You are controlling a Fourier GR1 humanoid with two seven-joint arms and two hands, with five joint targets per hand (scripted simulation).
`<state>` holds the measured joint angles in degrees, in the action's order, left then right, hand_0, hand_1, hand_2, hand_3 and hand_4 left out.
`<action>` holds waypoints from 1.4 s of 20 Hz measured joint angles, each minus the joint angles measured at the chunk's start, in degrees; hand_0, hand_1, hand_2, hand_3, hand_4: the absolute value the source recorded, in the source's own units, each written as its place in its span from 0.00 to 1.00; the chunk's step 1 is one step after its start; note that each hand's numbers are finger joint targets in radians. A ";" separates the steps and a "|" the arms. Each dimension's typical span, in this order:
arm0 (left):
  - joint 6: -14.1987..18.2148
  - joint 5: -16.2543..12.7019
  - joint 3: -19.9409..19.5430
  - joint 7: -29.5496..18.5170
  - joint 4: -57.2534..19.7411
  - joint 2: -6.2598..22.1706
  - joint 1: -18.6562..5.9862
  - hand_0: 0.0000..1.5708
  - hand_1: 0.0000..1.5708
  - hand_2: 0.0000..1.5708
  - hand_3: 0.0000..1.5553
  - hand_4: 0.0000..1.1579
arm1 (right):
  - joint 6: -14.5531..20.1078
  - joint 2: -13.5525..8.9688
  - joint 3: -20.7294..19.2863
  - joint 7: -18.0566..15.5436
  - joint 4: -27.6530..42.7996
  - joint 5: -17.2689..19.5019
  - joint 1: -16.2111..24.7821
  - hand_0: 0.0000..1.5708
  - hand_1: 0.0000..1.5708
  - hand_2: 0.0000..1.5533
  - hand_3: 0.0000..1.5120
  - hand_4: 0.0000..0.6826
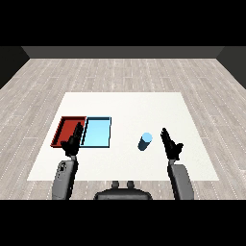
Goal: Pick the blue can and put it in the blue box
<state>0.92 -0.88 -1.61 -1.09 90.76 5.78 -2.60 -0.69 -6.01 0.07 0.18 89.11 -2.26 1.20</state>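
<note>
A blue can (145, 141) stands upright on the white table (129, 105), right of centre. My right hand (170, 144) is just to its right, a small gap apart, fingers straight and pointing away from me, holding nothing. The light blue tray (96, 132) lies left of the can with nothing in it. My left hand (72, 143) hovers over the near edge of the red tray (67, 129), fingers relaxed and open, holding nothing.
The red tray and the light blue tray touch side by side on the table's left half. Both forearms come in from the near edge of the table. Grey wooden floor surrounds the table.
</note>
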 measured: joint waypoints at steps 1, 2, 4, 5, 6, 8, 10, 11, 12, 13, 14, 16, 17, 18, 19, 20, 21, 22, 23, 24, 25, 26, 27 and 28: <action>-0.22 0.09 -0.02 0.40 -0.03 0.02 0.02 0.00 0.00 0.00 0.00 0.00 | -0.28 -0.12 -0.37 -0.06 -0.04 -0.04 -0.15 0.00 0.00 0.00 0.00 0.00; -0.45 0.16 -0.05 0.72 -0.04 0.05 0.06 0.00 0.00 0.00 0.00 0.00 | -0.70 -0.44 -0.91 -0.16 -0.10 -0.16 -0.41 0.00 0.00 0.00 0.00 0.00; -0.84 0.22 -0.15 1.16 0.01 0.12 0.20 0.00 0.00 0.00 0.00 0.00 | -1.81 -1.52 -2.36 -0.49 -0.27 -0.68 -1.15 0.00 0.00 0.00 0.00 0.00; -1.02 0.22 -0.22 1.30 0.06 0.17 0.28 0.00 0.00 0.00 0.00 0.00 | -2.46 -2.24 -3.22 -0.71 -0.41 -1.04 -1.61 0.00 0.00 0.00 0.00 0.00; -1.65 -0.30 -0.51 1.74 0.65 0.50 0.69 0.00 0.00 0.00 0.00 0.00 | -2.69 -2.76 -3.90 -0.32 -0.15 -1.28 -2.21 0.00 0.00 0.00 0.00 0.00; -2.41 -1.66 -0.76 -3.53 2.65 -0.46 0.07 0.00 0.00 0.00 0.00 0.00 | -5.09 -2.36 -4.73 -2.88 1.67 -4.69 -3.08 0.00 0.00 0.00 0.00 0.00; -3.59 -2.91 -1.24 -8.15 3.83 -0.77 0.08 0.00 0.00 0.00 0.00 0.00 | -7.78 -2.55 -5.88 -5.92 1.45 -7.52 -3.74 0.00 0.00 0.00 0.00 0.00; -4.23 -3.35 -1.30 -10.24 4.24 -0.95 0.42 0.00 0.00 0.00 0.00 0.00 | -8.94 -2.69 -6.21 -7.07 1.68 -8.49 -3.40 0.00 0.00 0.00 0.00 0.00; -4.78 -3.65 -1.36 -12.28 4.39 -1.12 1.02 0.00 0.00 0.00 0.00 0.00 | -10.20 -3.10 -7.05 -8.25 0.72 -9.69 -4.10 0.00 0.00 0.00 0.00 0.00; -5.05 -3.82 -1.66 -14.09 3.24 -1.30 0.43 0.00 0.00 0.00 0.00 0.00 | -12.09 -3.78 -7.93 -10.33 -0.32 -10.70 -3.60 0.00 0.00 0.00 0.00 0.00; -5.87 -4.44 -2.29 -16.03 2.42 -1.11 0.61 0.00 0.00 0.00 0.00 0.00 | -12.98 -4.13 -8.43 -10.87 -0.84 -11.46 -4.25 0.00 0.00 0.00 0.00 0.00; -6.19 -4.32 -2.09 -18.44 2.10 -1.62 0.92 0.00 0.00 0.00 0.00 0.00 | -14.00 -3.68 -8.23 -12.73 -0.95 -11.39 -3.31 0.00 0.00 0.00 0.00 0.00; -6.52 -4.58 -2.30 -18.60 2.61 -1.43 1.09 0.00 0.00 0.00 0.00 0.00 | -14.38 -3.91 -8.69 -12.58 -1.46 -11.88 -4.06 0.00 0.00 0.00 0.00 0.00; -6.86 -4.71 -2.29 -19.38 2.46 -1.55 1.29 0.00 0.00 0.00 0.00 0.00 | -14.77 -3.90 -8.89 -13.18 -1.93 -11.80 -3.89 0.00 0.00 0.00 0.00 0.00; -6.83 -4.56 -1.85 -19.50 3.21 -1.91 2.01 0.00 0.00 0.00 0.00 0.00 | -14.48 -3.33 -8.48 -13.38 -1.67 -11.36 -3.71 0.00 0.00 0.00 0.00 0.00; -6.85 -4.72 -2.01 -19.35 3.04 -1.89 1.51 0.00 0.00 0.00 0.00 0.00 | -15.28 -3.54 -8.92 -13.84 -1.24 -11.89 -2.95 0.00 0.00 0.00 0.00 0.00; -7.34 -5.22 -2.40 -19.53 2.70 -1.68 1.27 0.00 0.00 0.00 0.00 0.00 | -15.23 -3.24 -8.62 -13.45 -0.79 -11.75 -2.80 0.00 0.00 0.00 0.00 0.00; -7.53 -5.35 -2.36 -19.30 3.02 -1.66 1.39 0.00 0.00 0.00 0.00 0.00 | -15.45 -3.15 -8.72 -12.74 0.39 -12.31 -2.23 0.00 0.00 0.00 0.00 0.00; -8.34 -5.57 -3.00 -21.06 1.29 -1.27 1.23 0.00 0.00 0.00 0.00 0.00 | -15.99 -3.36 -9.01 -12.60 0.56 -12.76 -1.89 0.00 0.00 0.00 0.00 0.00; -7.92 -5.07 -2.55 -21.67 1.70 -1.81 1.63 0.00 0.00 0.00 0.00 0.00 | -15.73 -3.31 -8.99 -12.05 0.68 -12.71 -2.49 0.00 0.00 0.00 0.00 0.00; -7.65 -4.60 -2.14 -21.93 2.29 -2.15 2.44 0.00 0.00 0.00 0.00 0.00 | -15.85 -3.65 -9.38 -11.53 0.29 -12.95 -3.28 0.00 0.00 0.00 0.00 0.00; -7.73 -4.79 -2.70 -21.95 2.65 -1.72 2.55 0.00 0.00 0.00 0.00 0.00 | -15.43 -3.36 -9.26 -11.55 -0.90 -12.63 -4.58 0.00 0.00 0.00 0.00 0.00; -7.17 -4.79 -2.98 -21.03 2.93 -1.66 1.66 0.00 0.00 0.00 0.00 0.00 | -15.52 -3.13 -9.16 -11.92 -1.56 -12.51 -5.01 0.00 0.00 0.00 0.00 0.00; -7.15 -4.71 -2.71 -20.73 3.59 -1.79 2.05 0.00 0.00 0.00 0.00 0.00 | -15.34 -2.90 -8.98 -10.99 -0.36 -12.84 -4.89 0.00 0.00 0.00 0.00 0.00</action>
<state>-6.23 -5.59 -4.32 -21.82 94.35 3.99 -0.55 -16.03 -8.91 -8.91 -10.81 88.75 -15.10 -3.69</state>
